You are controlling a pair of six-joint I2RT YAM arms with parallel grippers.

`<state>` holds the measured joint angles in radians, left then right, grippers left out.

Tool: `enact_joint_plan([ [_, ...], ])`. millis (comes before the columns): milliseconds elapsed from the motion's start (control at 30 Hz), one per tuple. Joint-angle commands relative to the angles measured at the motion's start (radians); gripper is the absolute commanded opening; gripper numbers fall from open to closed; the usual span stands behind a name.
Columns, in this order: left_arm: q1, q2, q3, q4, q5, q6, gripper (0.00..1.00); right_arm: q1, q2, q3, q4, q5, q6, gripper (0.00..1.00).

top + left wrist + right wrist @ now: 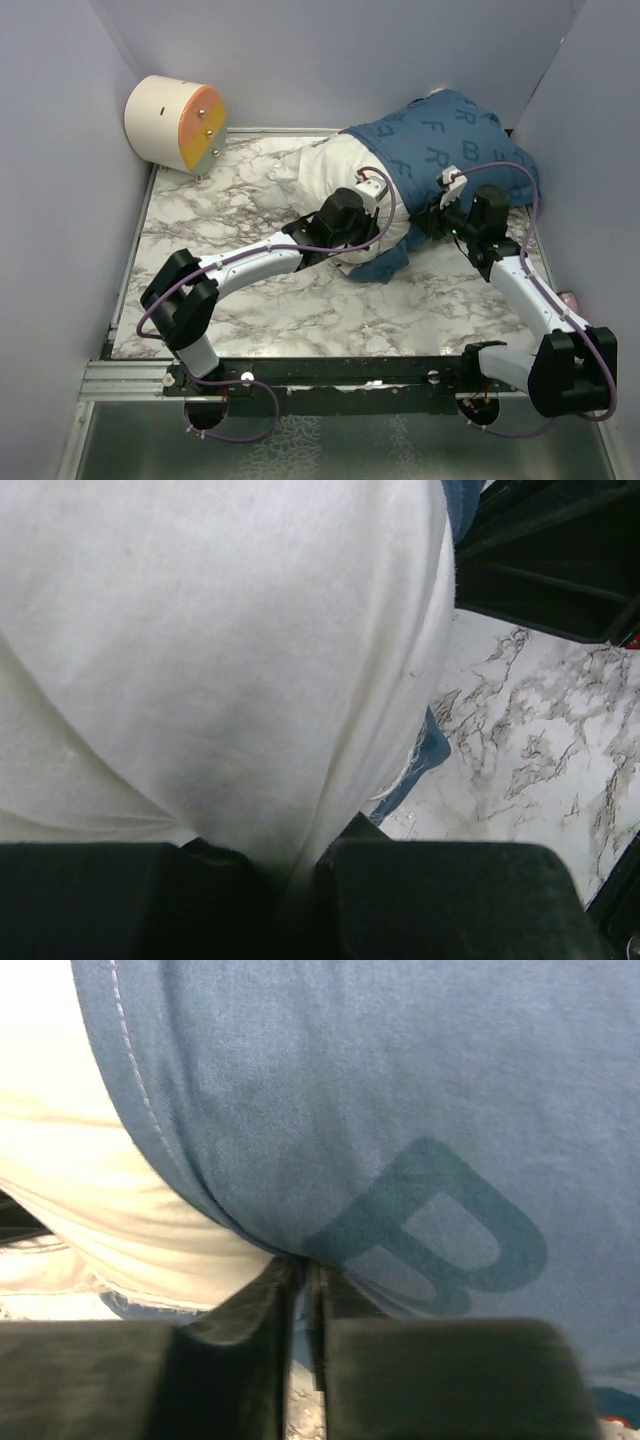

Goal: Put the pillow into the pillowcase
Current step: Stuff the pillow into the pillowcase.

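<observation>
Pillow [335, 170], plump soft white, lies at the far right of the marble table [250, 300], its long axis running left to right; its right part sits inside the blue case [460, 150], the left end bare. Case fabric is smooth, printed with darker letters, a stitched hem at its mouth. Left gripper [300, 880] is pinched narrow on a fold of pillow. Right gripper [305, 1305] is nearly closed on case cloth. Fingertips of both are hidden in fabric
</observation>
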<state>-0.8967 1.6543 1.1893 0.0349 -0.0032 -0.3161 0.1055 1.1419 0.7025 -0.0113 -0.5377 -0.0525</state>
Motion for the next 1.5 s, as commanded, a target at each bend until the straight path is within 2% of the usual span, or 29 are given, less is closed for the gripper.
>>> enact_joint_plan([
  [0, -0.002, -0.002, 0.024, 0.180, 0.082, 0.033, 0.00, -0.001, 0.030, 0.058, 0.007, -0.158, 0.007, 0.01],
  [67, -0.001, -0.002, 0.002, 0.238, 0.092, 0.067, 0.00, -0.001, -0.007, 0.067, -0.030, -0.341, -0.017, 0.01],
  [133, 0.000, 0.000, -0.021, 0.320, 0.104, 0.114, 0.00, -0.002, -0.049, 0.053, -0.037, -0.613, -0.067, 0.01],
  [200, 0.001, 0.008, -0.034, 0.403, 0.114, 0.164, 0.00, -0.001, -0.085, 0.023, 0.023, -0.844, -0.064, 0.01],
  [267, 0.002, 0.023, -0.026, 0.457, 0.116, 0.206, 0.00, 0.000, -0.105, 0.013, 0.036, -0.971, -0.064, 0.01],
  [333, 0.002, 0.036, -0.010, 0.503, 0.117, 0.224, 0.00, 0.002, -0.104, 0.015, 0.034, -1.017, -0.064, 0.01],
  [500, 0.002, 0.144, -0.013, 0.667, 0.110, 0.165, 0.00, 0.003, -0.042, 0.071, -0.087, -1.051, -0.128, 0.01],
  [567, 0.001, 0.193, -0.024, 0.728, 0.088, 0.124, 0.00, 0.003, -0.028, 0.075, -0.096, -1.022, -0.102, 0.01],
  [667, -0.008, 0.286, -0.041, 0.800, 0.050, 0.065, 0.00, 0.002, -0.017, 0.051, -0.024, -0.904, -0.008, 0.01],
  [800, -0.058, 0.348, -0.077, 0.890, 0.031, 0.057, 0.00, -0.008, 0.041, 0.097, -0.138, -0.706, -0.058, 0.01],
  [900, -0.107, 0.329, -0.134, 0.956, 0.036, 0.100, 0.00, -0.025, 0.082, 0.119, -0.169, -0.649, -0.070, 0.01],
  [1000, -0.156, 0.273, -0.208, 0.984, 0.053, 0.152, 0.00, -0.026, 0.099, 0.126, -0.165, -0.657, -0.071, 0.01],
  [1133, -0.228, 0.210, -0.272, 0.939, 0.048, 0.215, 0.00, -0.016, 0.118, 0.154, -0.164, -0.693, -0.079, 0.01],
  [1267, -0.274, 0.161, -0.331, 0.914, 0.000, 0.207, 0.00, 0.085, 0.170, 0.256, -0.286, -0.696, -0.183, 0.01],
  [1467, -0.287, 0.067, -0.434, 0.945, -0.066, 0.173, 0.00, 0.216, 0.177, 0.448, -0.408, -0.684, -0.254, 0.01],
])
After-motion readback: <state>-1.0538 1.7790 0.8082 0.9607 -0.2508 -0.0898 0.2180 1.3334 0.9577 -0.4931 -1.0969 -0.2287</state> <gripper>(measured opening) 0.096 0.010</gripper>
